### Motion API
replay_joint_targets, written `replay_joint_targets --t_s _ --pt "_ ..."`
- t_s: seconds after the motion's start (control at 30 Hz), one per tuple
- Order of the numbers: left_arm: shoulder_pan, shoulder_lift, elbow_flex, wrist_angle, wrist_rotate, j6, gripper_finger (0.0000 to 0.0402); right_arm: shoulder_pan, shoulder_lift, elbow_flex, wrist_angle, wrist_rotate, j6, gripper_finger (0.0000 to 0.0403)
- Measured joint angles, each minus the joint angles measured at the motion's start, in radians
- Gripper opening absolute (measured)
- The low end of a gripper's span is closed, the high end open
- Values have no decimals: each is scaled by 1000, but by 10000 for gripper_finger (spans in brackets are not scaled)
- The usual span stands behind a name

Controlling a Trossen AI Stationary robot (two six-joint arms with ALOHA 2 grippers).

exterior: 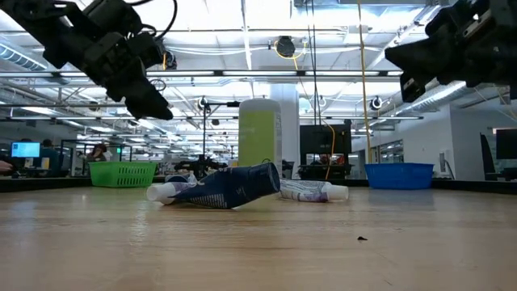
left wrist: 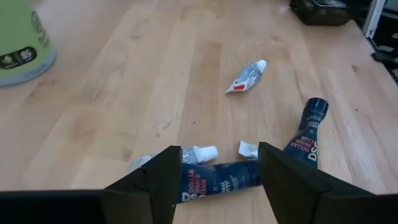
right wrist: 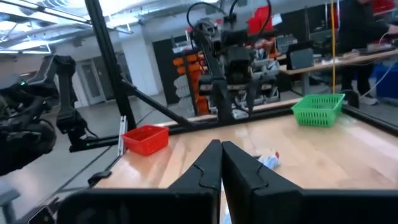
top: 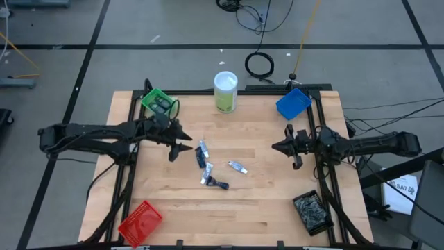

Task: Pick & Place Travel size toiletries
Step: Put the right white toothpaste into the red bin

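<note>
Lowering my left claw point(left wrist: 214, 186), fingers apart, I'm centering it across the dark blue tube point(left wrist: 217, 180); right claw point(right wrist: 221, 168) shut, moving in.

Both arms were matte black, built of jointed, blocky segments with thin dark cables looped along them. The left gripper point(left wrist: 214, 180) ended in two broad, flat-faced black fingers with angular edges. The right gripper point(right wrist: 221, 163) carried two wedge-shaped black fingers tapering to narrow tips.
</note>
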Motion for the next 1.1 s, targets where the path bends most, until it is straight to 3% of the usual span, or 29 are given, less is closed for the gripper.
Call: replay_joint_targets --t_s 0.2,0.37,0.5,0.7,0.8,0.93,1.1 --pt "-62 0 0 0 -70 -14 176 138 155 43 63 184 -4 1" --pt "-76 0 0 0 -72 -10 159 219 340 196 71 249 -14 28" --pt "-81 0 0 -1 -73 5 148 262 519 344 -16 244 -45 78" --pt "-84 0 0 -1 -73 12 136 277 774 589 -141 245 -84 185" --pt "-84 0 0 -1 -74 13 137 273 875 701 -289 303 -71 220" --pt "-84 0 0 -2 -75 13 146 262 1007 788 -463 352 -29 234" --pt "-86 0 0 -1 -112 13 147 261 1116 821 -477 348 16 226"
